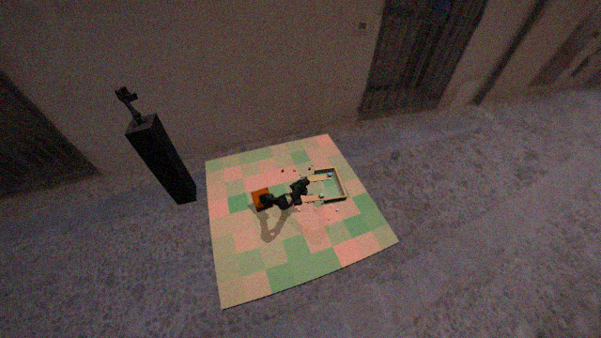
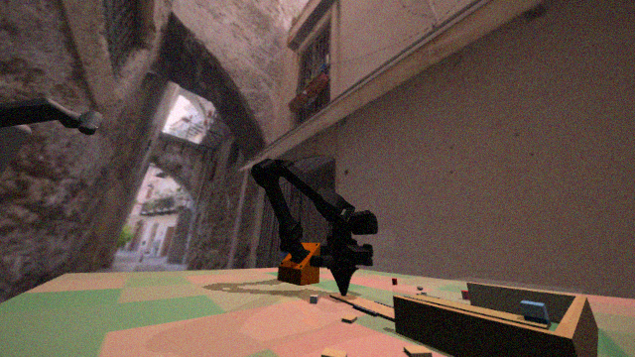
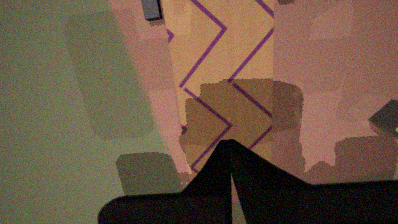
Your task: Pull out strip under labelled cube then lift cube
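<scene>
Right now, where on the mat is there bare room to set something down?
Open squares lie along the checkered mat near edge, beyond the arm's shadow. It is crowded between the orange base and the wooden tray, where the shut gripper, zigzag strip and scattered small blocks sit.

A black arm (image 2: 298, 193) rises from an orange base block (image 2: 299, 270) on the pink-and-green chequered tabletop (image 2: 149, 317), folds at a high elbow and comes down to its gripper (image 2: 343, 288). The gripper's fingers are pressed together into a point, with the tip touching the near end of a tan strip (image 2: 369, 306) lying flat on the tabletop. The strip runs toward a wooden tray (image 2: 466, 322), where a blue cube (image 2: 535, 311) sits near the right wall. Small blocks lie scattered around the tray.
</scene>
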